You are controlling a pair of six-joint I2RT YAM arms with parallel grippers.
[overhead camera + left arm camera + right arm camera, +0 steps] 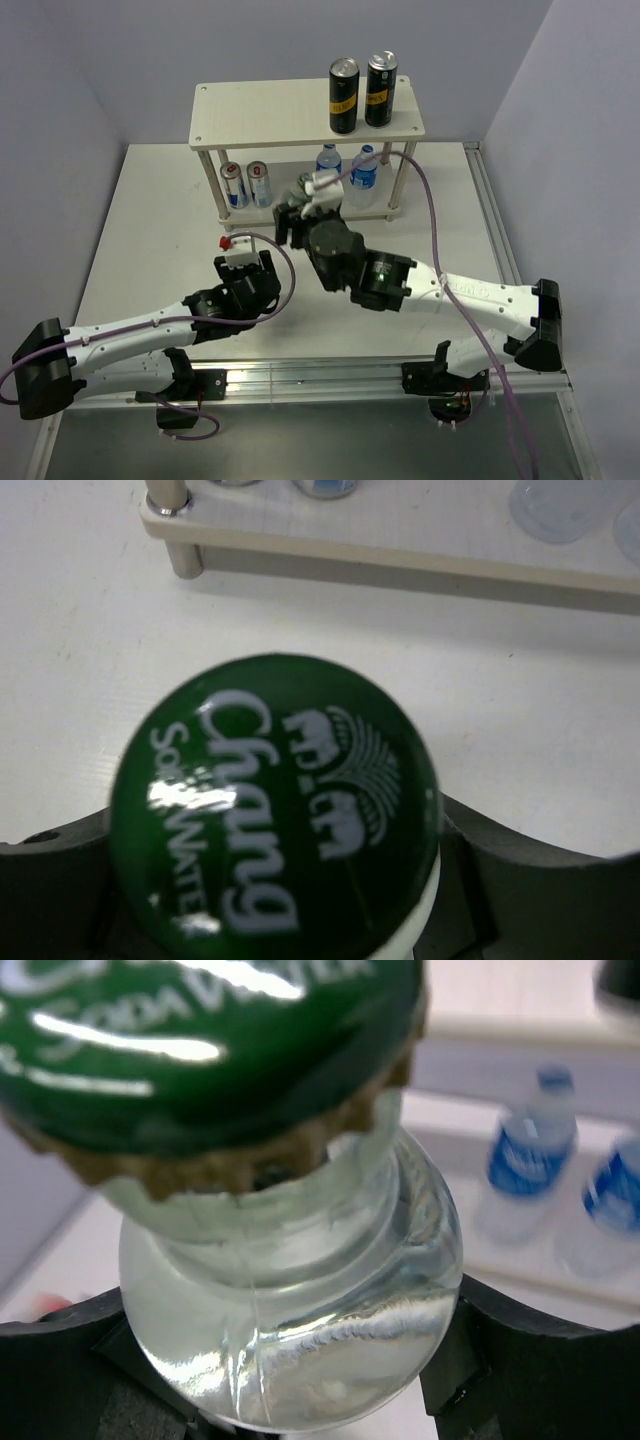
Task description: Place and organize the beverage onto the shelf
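A glass soda water bottle with a green cap [280,800] fills the left wrist view, and my left gripper [275,885] is shut on it below the cap. It is held up off the table in front of the shelf [260,110]; from above my left gripper [250,264] hides it. A second clear soda water bottle [290,1300] with a green crown cap [200,1040] sits in my right gripper [290,1370], both jaws pressed against its shoulder. From above, my right gripper [297,215] is close to the middle of the shelf's lower board.
Two black cans [343,96] [380,90] stand on the right of the shelf's top board. On the lower board [400,540], two silver cans [246,184] stand at the left and two small water bottles [530,1160] [615,1195] at the right. Walls close in behind and to the right.
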